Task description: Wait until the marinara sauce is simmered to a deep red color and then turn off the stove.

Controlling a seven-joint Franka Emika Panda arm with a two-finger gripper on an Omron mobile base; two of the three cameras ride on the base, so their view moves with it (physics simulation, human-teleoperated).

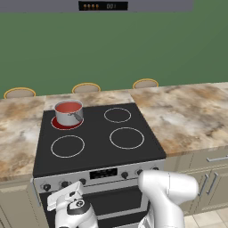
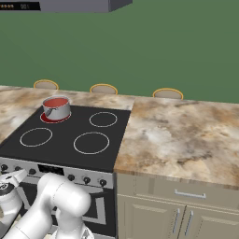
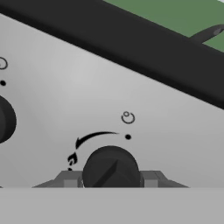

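1. Gripping a black knob (image 3: 110, 169) on the stove's silver front panel (image 3: 87, 87): gripper (image 3: 110, 179) sits w/ one dark finger (image 3: 70, 179) on each side of the knob, jaws narrow, closed on it.
2. Knob markings in hand view: curved black arrow above-left, small flame symbol at its low end, small ring + black dot above-right. A 2nd knob (image 3: 5, 119) at the left edge, partly cut off.
3. Left base view: hand (image 1: 67, 200) low in front of the stove (image 1: 100, 133), at the left part of the knob row; white arm (image 1: 167, 191) to its right.
4. Cooktop: black glass, 4 white-ringed burners. Rear-left burner (image 1: 67, 124) glows red.
5. Steel saucepan (image 1: 69, 113) stands upright on that red burner, short handle toward the front. Marinara sauce (image 1: 68, 107) inside: smooth red-orange disc.
6. Marble-look counter (image 2: 177, 135) both sides of the stove.
7. Farthest: green wall (image 1: 111, 49), grey hood (image 1: 102, 5) w/ display up top.
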